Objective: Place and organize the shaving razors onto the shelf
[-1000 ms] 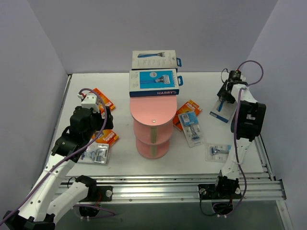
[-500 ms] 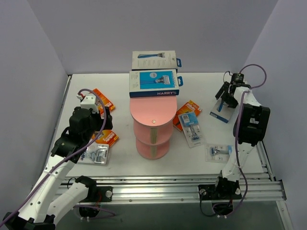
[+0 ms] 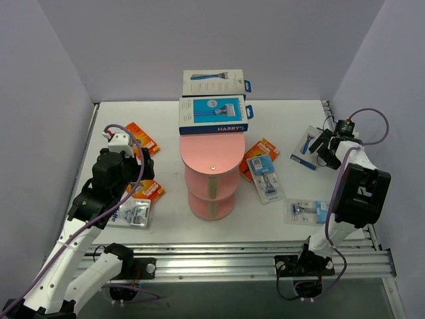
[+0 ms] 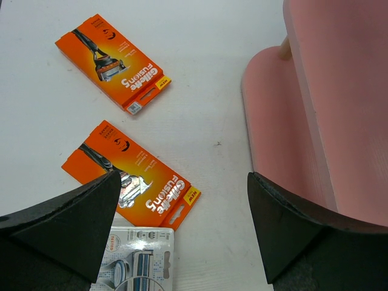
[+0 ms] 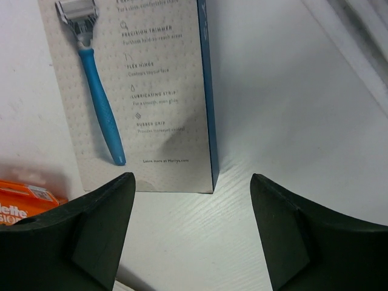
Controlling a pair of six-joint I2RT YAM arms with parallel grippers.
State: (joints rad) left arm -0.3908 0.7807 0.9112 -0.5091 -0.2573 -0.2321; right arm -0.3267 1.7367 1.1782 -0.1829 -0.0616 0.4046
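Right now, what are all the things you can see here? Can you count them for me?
shelf: one, pink, three tiers, middle of the table
Harry's boxes: two, white and blue, far end of the shelf's top tier
lone Harry's box: one, white and blue, flat on the table at the right
orange razor cards: three, orange, two left of the shelf, one right of it
clear razor packs: three, clear with blue inserts, one at the left, two at the right
table: one, white, under everything
left gripper: one, black, open, over the left orange cards
right gripper: one, black, open, beside the lone Harry's box
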